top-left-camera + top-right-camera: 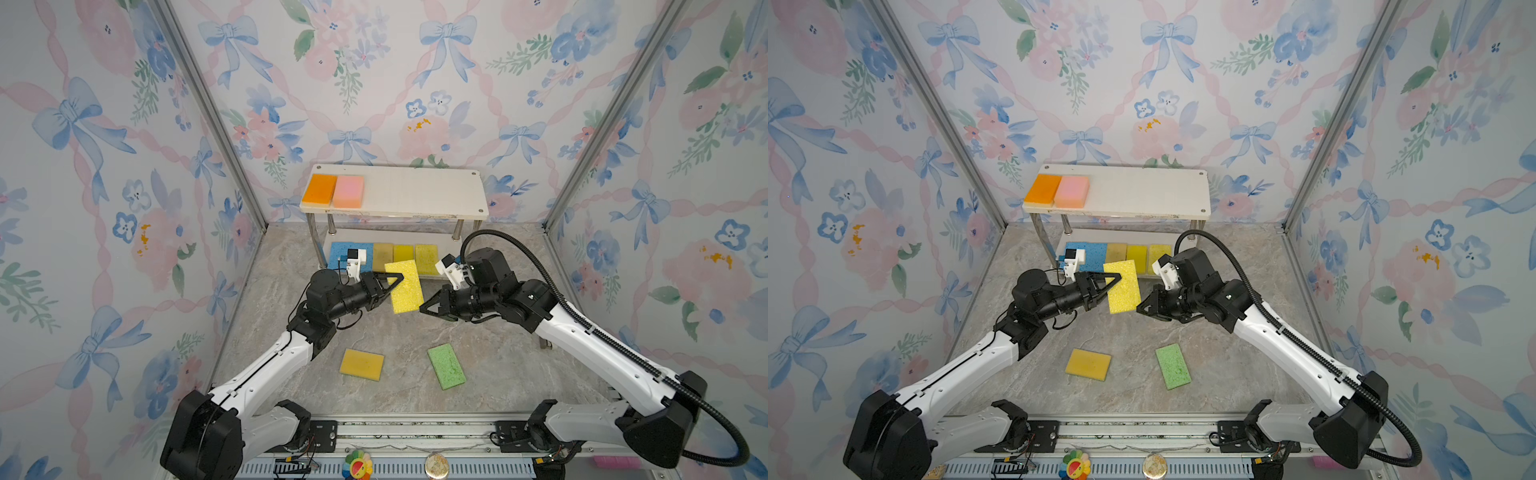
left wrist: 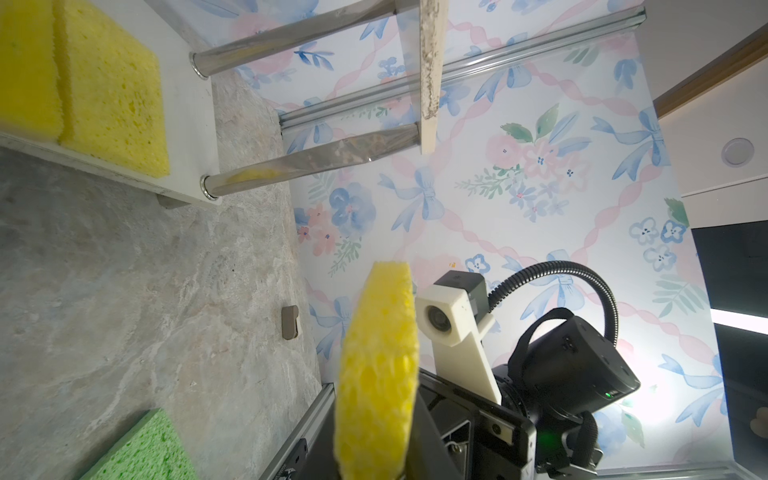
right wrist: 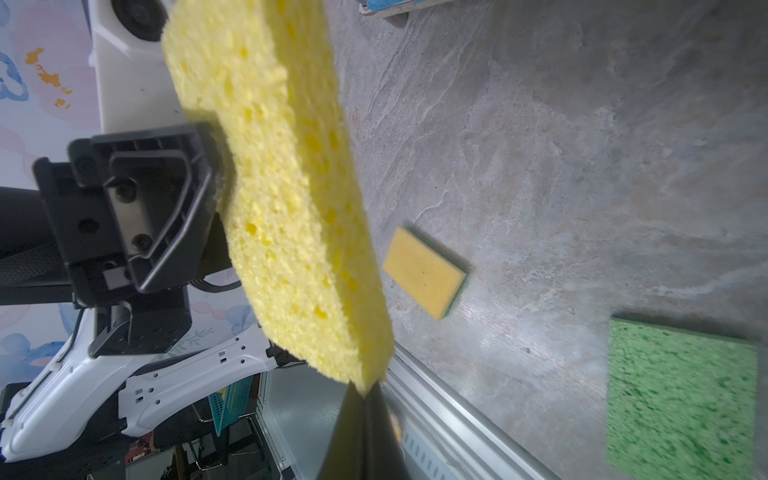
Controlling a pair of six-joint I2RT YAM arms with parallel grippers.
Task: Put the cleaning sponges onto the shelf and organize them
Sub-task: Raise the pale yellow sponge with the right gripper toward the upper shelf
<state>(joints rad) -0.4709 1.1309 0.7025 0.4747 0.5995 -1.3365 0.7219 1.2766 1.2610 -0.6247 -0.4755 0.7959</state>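
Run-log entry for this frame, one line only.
left hand: grips yellow sponge aloft | right hand: shut by its corner | loose: green sponge, dark-yellow sponge

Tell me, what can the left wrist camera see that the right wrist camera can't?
Only the left wrist view shows the shelf's lower board with two yellow sponges side by side on it, the shiny metal legs, and the right arm's white camera. Only the right wrist view shows the left claw clamped on the held yellow sponge, a yellow scrub sponge with a green underside on the table, and a sliver of a blue sponge. Both show the held yellow sponge in the air, the green sponge, and the grey marbled tabletop.
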